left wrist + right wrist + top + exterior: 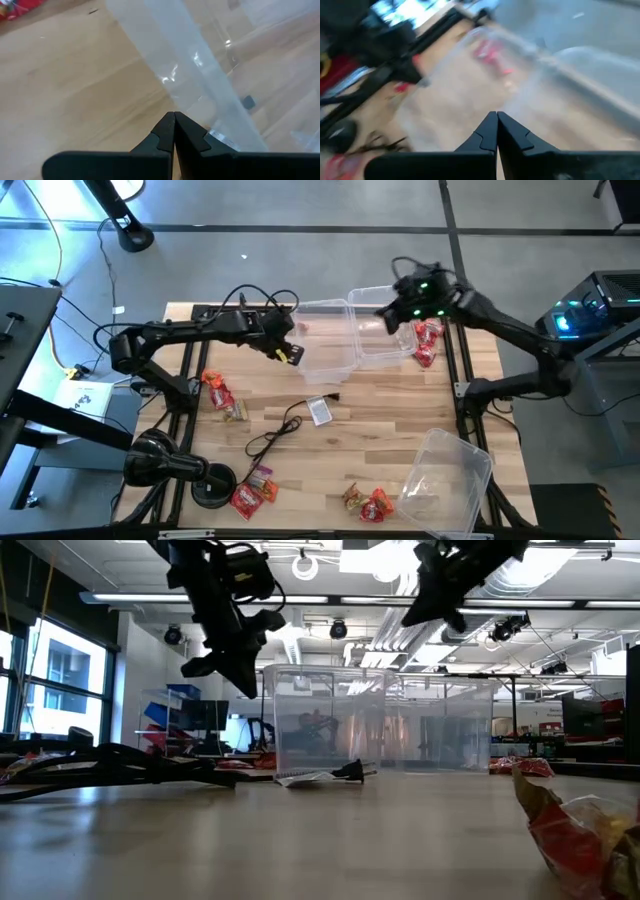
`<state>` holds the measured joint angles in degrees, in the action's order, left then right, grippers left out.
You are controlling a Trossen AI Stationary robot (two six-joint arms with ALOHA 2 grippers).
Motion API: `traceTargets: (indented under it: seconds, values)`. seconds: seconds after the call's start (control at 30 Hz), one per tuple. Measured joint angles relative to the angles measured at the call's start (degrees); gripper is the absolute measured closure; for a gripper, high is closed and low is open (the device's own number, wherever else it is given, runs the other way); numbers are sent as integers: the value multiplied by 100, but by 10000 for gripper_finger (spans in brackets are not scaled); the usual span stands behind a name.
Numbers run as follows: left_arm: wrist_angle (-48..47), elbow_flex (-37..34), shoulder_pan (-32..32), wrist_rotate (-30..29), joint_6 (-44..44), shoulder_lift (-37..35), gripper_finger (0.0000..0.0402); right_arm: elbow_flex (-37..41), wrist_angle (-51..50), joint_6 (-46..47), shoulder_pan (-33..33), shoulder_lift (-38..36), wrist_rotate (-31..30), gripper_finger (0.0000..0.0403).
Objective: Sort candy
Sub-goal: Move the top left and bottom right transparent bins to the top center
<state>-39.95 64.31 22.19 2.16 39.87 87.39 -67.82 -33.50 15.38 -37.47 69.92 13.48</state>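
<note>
Candy (427,341) lies nearest the right hand (392,316), just beside the rear clear bin (385,330) over which that clenched, empty hand hangs, while the left hand (290,352), also clenched empty, sits across the bins.

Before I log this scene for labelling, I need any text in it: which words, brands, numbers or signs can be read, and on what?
None can be read.
Candy wrappers: print too small to read.
Candy near the low camera: blurred, no legible letters.
Grey tag: markings too small.
White sheet beside the table: dark marks, unreadable.
Clear bins: no label visible.
</note>
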Motion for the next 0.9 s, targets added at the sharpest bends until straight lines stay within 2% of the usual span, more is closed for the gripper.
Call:
traceTargets:
  seconds: [0.2,0.3,0.4,0.67,0.8,0.9]
  values:
    - [-307,0,1,-148,-473,-190,401,-102,-1189,-65,-349,-572,-931,403]
    - [-402,0,30,-446,-683,-297,401,-99,-2167,-78,-530,-608,-1643,400]
    - [-334,0,195,-776,-753,-332,401,29,-2452,-227,-726,-595,-1930,378]
    - [-270,0,889,-1026,-726,-10,401,511,-2257,-372,-1621,-591,-1859,251]
    - [-6,0,995,-999,-712,235,401,832,-2128,-586,-2063,-589,-1337,201]
    - [182,0,984,-843,-744,471,401,1186,-2084,-509,-2332,-497,-937,187]
